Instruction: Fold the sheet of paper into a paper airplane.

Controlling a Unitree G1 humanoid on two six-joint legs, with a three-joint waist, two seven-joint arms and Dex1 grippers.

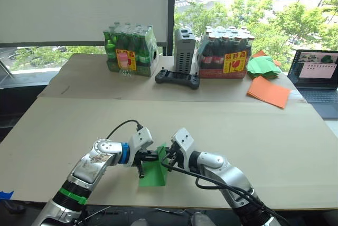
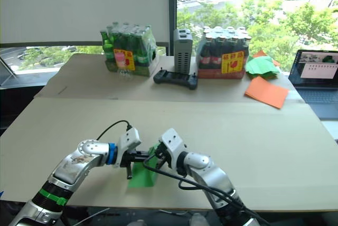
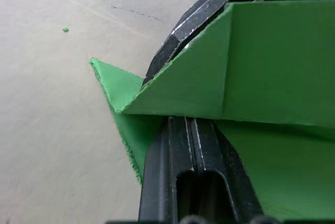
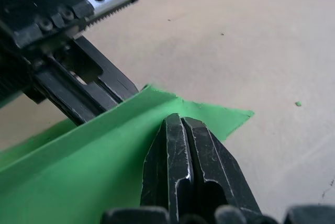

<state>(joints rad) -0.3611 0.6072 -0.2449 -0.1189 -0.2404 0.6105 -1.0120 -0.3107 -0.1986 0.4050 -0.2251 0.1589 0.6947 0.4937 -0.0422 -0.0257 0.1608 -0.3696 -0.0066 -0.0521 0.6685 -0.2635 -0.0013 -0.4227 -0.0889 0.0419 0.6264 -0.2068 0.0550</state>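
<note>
Hands left [image 1: 149, 156] and right [image 1: 168, 158] both pinch the green sheet of paper [image 1: 153, 174]; labels unreadable.

Two bottle packs [image 1: 132, 49], one laptop [image 1: 317, 75]

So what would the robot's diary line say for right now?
stage: folding, plane unfinished | left gripper: shut on green paper | right gripper: shut on green paper | paper: creased, near the table's front edge
</note>
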